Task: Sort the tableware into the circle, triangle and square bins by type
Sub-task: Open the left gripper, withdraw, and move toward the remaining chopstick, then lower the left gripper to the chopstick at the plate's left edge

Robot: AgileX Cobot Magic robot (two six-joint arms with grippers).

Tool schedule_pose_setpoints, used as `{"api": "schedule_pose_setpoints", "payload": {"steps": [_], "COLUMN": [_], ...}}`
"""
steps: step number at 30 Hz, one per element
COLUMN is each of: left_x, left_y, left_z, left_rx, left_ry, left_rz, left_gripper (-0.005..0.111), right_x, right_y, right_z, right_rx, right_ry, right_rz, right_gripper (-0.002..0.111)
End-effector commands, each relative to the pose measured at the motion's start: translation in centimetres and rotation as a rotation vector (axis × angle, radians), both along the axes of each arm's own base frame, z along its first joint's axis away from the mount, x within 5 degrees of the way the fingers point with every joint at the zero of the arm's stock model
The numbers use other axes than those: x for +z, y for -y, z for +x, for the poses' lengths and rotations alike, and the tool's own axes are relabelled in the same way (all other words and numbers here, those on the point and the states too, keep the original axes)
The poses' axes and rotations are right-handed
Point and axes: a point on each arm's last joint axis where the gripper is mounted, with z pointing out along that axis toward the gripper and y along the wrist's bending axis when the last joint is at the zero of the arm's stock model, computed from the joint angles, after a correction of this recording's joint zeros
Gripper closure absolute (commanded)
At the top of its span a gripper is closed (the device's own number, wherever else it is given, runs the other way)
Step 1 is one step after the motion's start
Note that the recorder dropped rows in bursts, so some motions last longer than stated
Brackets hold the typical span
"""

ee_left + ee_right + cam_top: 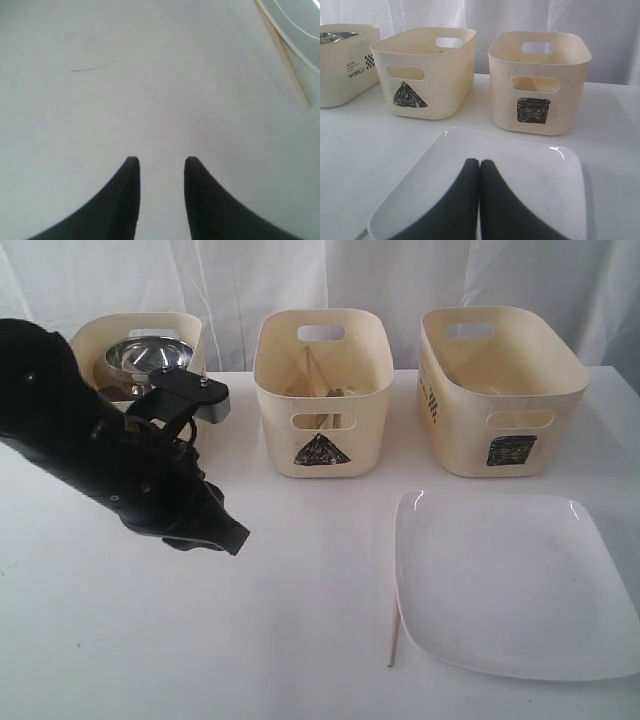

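Black and spread, my left pincer (161, 162) shows two fingertips with a clear gap and nothing between them. It hangs over the bare white table (100, 100). Reading the exterior view as a clock face, that pincer sits at about 9 o'clock and its arm comes in from 10. My right pincer (479, 162) is pressed together with no gap at all and grips nothing. It is poised above the plate (520, 170), and does not touch it. The plate is large, white and square, and lies flat on the table at 4 o'clock. A wooden chopstick (287, 65) lies along the plate's edge at about 5 o'clock. I cannot tell whether the two touch. Beyond them three cream bins stand in a row at the far side. The triangle bin (275, 390) is at 12 o'clock, with thin pieces leaning inside that are too dim to name. The square bin (470, 410) stands at 2 o'clock, apart from the plate's far edge. The third bin (190, 335) is at 10 o'clock with its front mark hidden behind my left arm. A steel bowl (150, 355) rests inside it, showing above the rim.
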Motion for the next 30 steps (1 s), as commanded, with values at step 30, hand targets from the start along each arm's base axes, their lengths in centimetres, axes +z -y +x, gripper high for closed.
{"api": "schedule_pose_setpoints", "payload": {"steps": [30], "left_x": [-4.7], "left_y": [5.8], "left_z": [-3.5], "left_rx": [0.048], "left_ry": [0.164], "left_rz": [-0.247], "left_gripper": [0.071], "right_x": [-0.1], "right_y": [0.0], "right_z": [0.0], "right_rx": [-0.006], "right_ry": [0.01], "right_rz": [-0.006], "right_gripper": [0.108]}}
